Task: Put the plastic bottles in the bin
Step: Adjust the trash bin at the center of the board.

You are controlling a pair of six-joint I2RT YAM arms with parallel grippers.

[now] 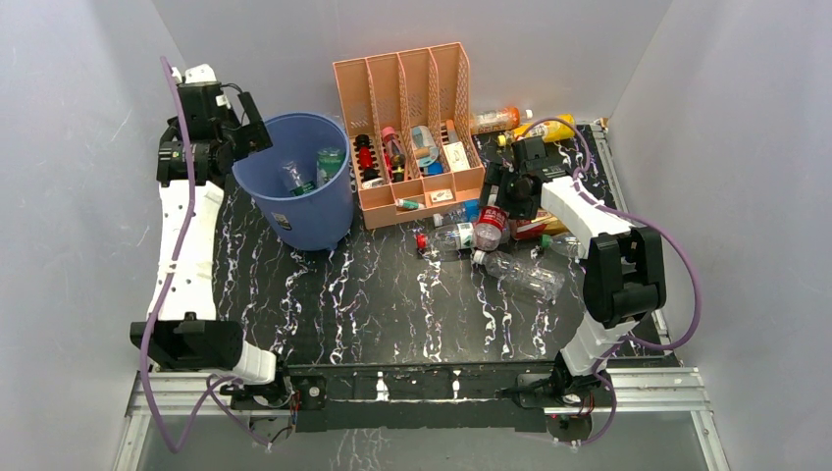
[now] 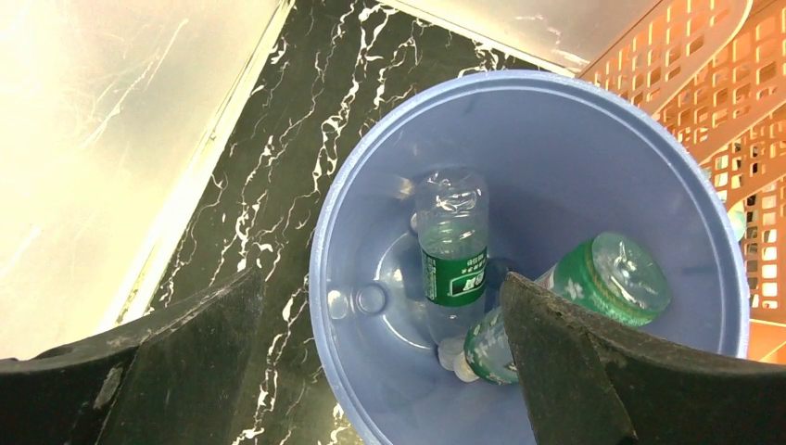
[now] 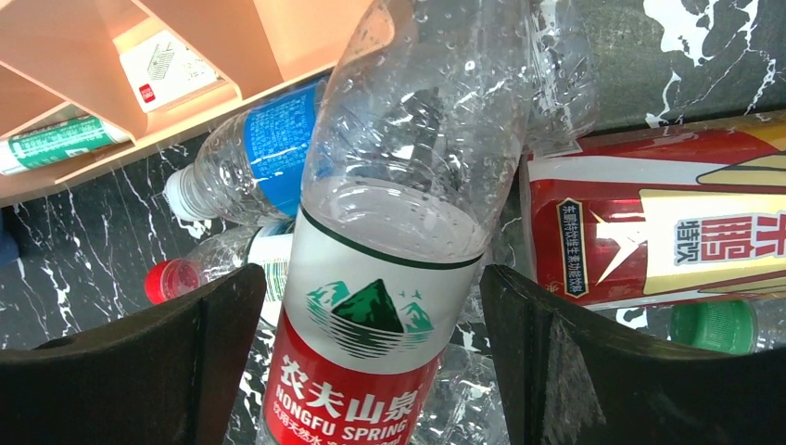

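The table (image 1: 392, 314) is black with white marble veining. The bin (image 1: 304, 211) is blue with a small white label. Inside it are a clear green-banded bottle (image 2: 452, 269) and a green-wrapped bottle (image 2: 593, 278). The slotted rack (image 1: 397, 78) is peach. Just right of the table's middle, the red-labelled bottle (image 3: 366, 371) is clear, its label white above red with a green mountain. At the far edge lie an orange bottle (image 1: 495, 119) and a yellow bottle (image 1: 551, 128).

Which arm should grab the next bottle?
Right, probably. The right gripper is open with the red-label bottle between its fingers. The left gripper hangs open over the bin, away from the loose bottles.
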